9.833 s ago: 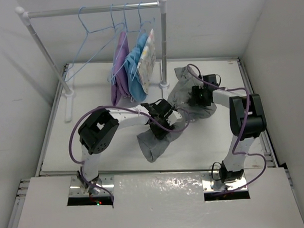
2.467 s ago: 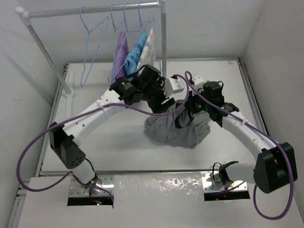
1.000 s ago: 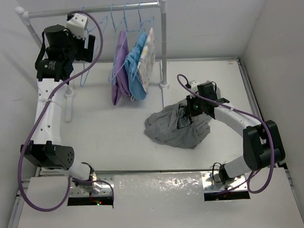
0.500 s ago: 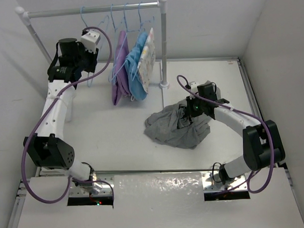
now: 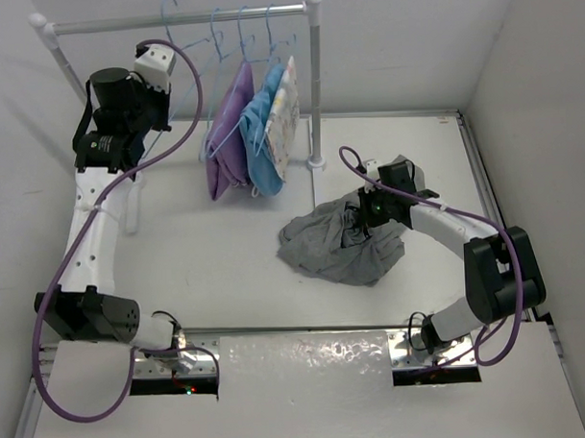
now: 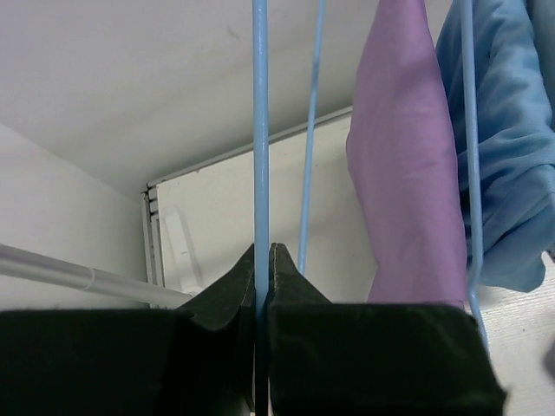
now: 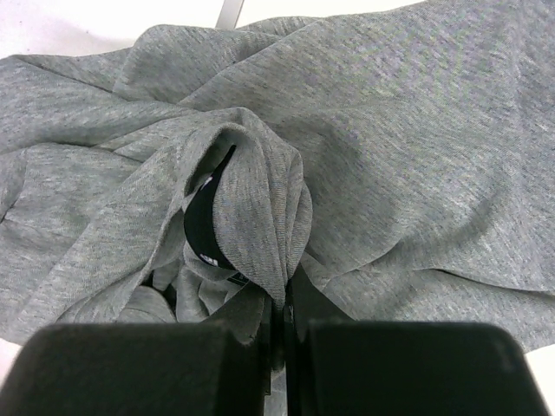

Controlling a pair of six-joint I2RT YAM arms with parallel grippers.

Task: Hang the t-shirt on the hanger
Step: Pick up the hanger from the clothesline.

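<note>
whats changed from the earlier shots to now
The left gripper left the t-shirt, swung up to the rail and closed on the hanger, whose hook now sits above the bar. The shirt went from a stretched strip to a bunched heap. The right gripper is now pinched on the shirt. Unchanged: the other garments hang on the rail.

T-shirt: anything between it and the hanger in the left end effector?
Yes. The purple garment and blue garment hang on the rack between the hanger and the t-shirt, which lies on the table, held by the right end effector.
</note>
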